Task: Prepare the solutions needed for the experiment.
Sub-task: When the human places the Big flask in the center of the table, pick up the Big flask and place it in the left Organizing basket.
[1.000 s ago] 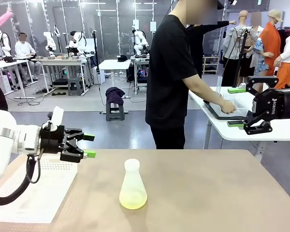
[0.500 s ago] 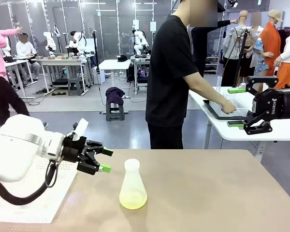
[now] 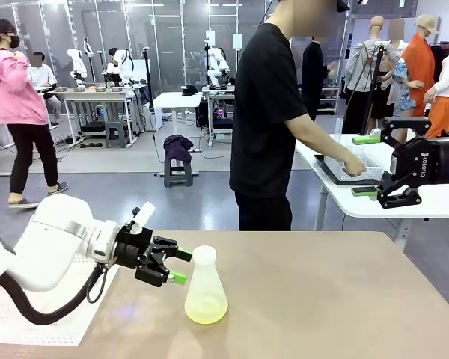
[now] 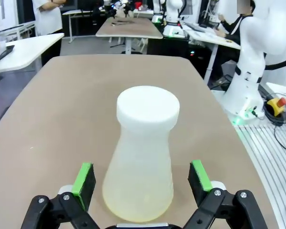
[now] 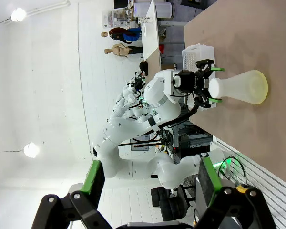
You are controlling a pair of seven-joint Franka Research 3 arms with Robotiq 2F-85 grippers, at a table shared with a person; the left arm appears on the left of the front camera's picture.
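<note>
Green-padded left tool (image 3: 176, 266) near, jaws apart, level with flask (image 3: 206, 288) neck, just beside, not touching. Flask upright mid-counter (image 3: 322, 299), long axis vertical, pale yellow-green solution (image 3: 205, 308) at bottom, straight ahead between pads. Right tool (image 3: 373, 166) farther off, raised, also apart.

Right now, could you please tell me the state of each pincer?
Left pincer: open, either side of the flask, not gripping.
Right pincer: open, holding nothing.
</note>
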